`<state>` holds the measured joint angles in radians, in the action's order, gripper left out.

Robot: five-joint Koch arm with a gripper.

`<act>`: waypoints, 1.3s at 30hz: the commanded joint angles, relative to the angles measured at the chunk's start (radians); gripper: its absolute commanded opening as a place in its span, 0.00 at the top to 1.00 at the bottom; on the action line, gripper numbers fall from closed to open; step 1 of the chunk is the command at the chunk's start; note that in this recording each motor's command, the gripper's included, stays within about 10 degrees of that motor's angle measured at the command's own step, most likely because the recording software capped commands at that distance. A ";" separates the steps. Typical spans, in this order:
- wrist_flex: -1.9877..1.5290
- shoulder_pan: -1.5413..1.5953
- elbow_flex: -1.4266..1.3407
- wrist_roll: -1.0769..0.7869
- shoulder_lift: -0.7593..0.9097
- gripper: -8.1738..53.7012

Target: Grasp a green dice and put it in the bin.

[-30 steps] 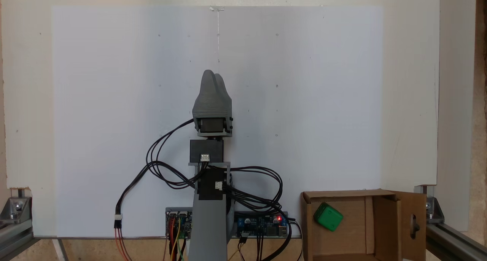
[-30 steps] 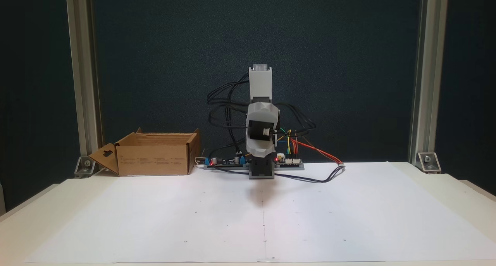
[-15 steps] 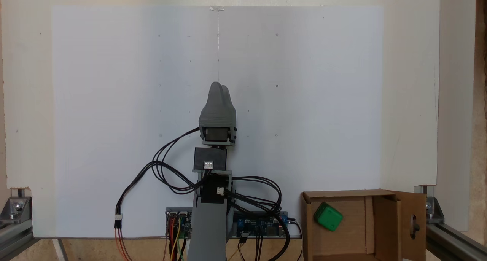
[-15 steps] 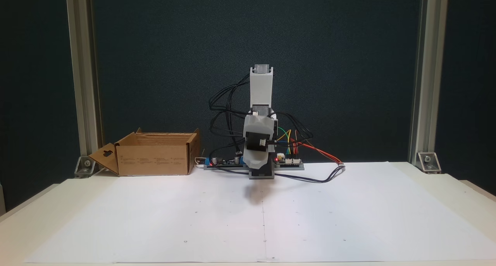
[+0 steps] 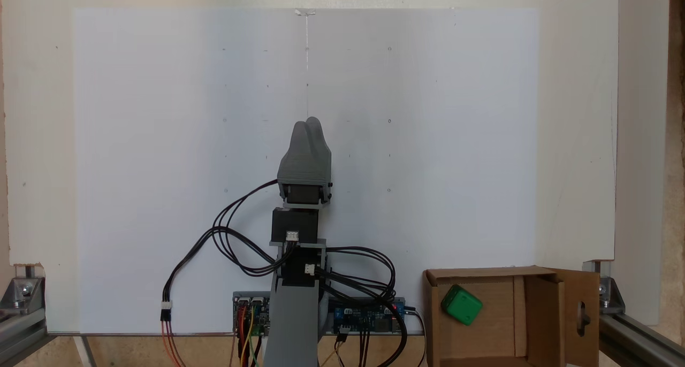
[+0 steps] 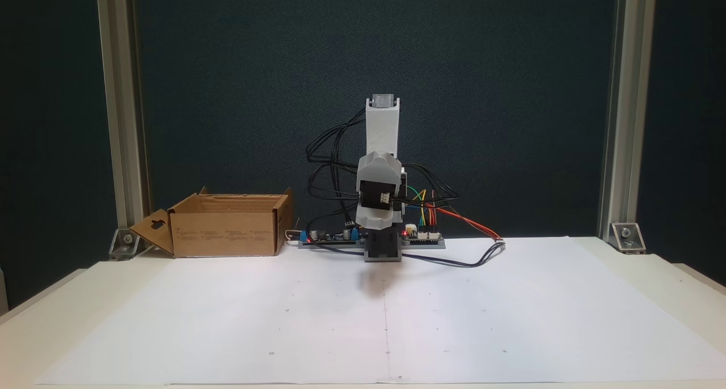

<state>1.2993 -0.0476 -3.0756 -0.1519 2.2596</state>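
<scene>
The green dice (image 5: 461, 304) lies inside the bin (image 5: 481, 274), a brown cardboard box with a handle-hole flap, near the box's left wall in a fixed view. From the front, the bin (image 6: 227, 230) stands left of the arm's base and its walls hide the dice. My gripper (image 5: 307, 122) hangs over the white sheet in front of the base, well away from the bin. Its two grey tips are apart and hold nothing. From the front, the gripper (image 6: 375, 227) points toward the camera above the paper.
Circuit boards (image 5: 369, 313) and looping black cables (image 5: 230, 238) sit around the arm's base. Coloured wires (image 6: 454, 216) trail onto the white paper sheet (image 6: 385, 321). Aluminium frame posts (image 6: 615, 122) stand at the table's back corners.
The open gripper has drawn back toward the base and folded lower over the paper, then shifted very slightly. The dice and the bin have not moved.
</scene>
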 commanded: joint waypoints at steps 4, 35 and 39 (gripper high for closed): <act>0.069 0.009 -0.051 0.041 0.107 0.15; 0.087 0.038 -0.051 0.041 0.107 0.15; 0.094 0.052 -0.051 0.041 0.107 0.15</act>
<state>1.3177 -0.0046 -3.0772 -0.1519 2.2596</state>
